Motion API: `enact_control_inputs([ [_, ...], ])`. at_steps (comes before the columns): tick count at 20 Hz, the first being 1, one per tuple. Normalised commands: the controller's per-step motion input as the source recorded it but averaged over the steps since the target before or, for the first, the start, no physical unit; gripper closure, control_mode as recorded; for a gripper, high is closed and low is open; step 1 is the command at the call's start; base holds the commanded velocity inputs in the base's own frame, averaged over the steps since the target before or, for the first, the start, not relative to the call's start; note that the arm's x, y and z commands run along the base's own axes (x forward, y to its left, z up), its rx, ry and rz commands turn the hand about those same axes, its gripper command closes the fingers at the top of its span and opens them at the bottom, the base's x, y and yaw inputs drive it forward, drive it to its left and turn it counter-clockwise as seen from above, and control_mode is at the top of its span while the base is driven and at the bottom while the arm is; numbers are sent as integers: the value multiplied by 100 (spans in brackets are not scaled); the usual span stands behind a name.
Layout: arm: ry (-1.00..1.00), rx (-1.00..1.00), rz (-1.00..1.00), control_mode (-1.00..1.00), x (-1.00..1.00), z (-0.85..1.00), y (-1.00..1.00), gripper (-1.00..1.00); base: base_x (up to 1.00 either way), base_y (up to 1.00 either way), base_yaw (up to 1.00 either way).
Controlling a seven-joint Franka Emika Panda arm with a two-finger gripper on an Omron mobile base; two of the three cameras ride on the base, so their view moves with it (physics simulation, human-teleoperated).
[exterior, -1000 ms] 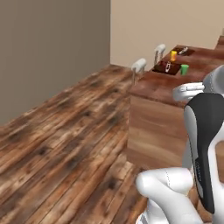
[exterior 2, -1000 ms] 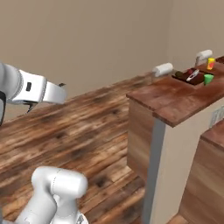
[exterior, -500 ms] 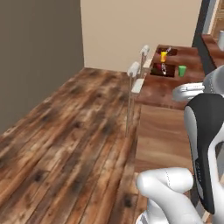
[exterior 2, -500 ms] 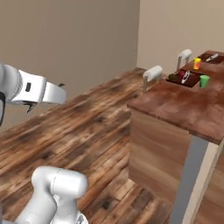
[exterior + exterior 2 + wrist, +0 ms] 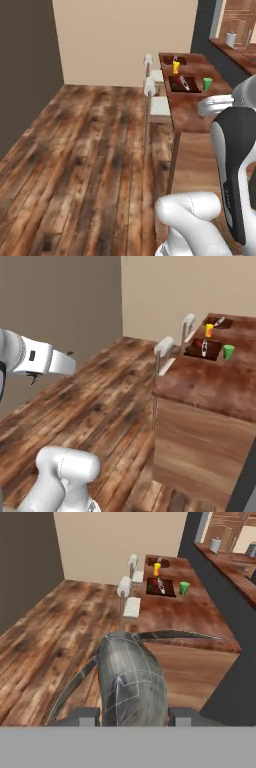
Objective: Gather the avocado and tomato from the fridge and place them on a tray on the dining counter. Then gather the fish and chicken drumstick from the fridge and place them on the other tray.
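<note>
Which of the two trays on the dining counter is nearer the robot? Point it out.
The tray beside the green cup; the other tray, by the yellow cup, lies farther along.

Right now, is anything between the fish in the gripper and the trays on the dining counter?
Nothing visible does. The gripper holds the fish over open floor; the dining counter lies ahead, a green cup beside the near tray.
</note>
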Motion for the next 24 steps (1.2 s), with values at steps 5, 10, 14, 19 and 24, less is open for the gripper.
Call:
enact_control_inputs([
  [5,0,0,0,100,0,0,0,100,100,100,-41],
  [10,0,0,0,100,0,0,0,100,100,100,-40],
  [14,0,0,0,100,0,0,0,100,100,100,-41],
  [19,0,0,0,100,0,0,0,100,100,100,-41],
  [24,0,0,0,100,0,0,0,100,100,100,-39],
])
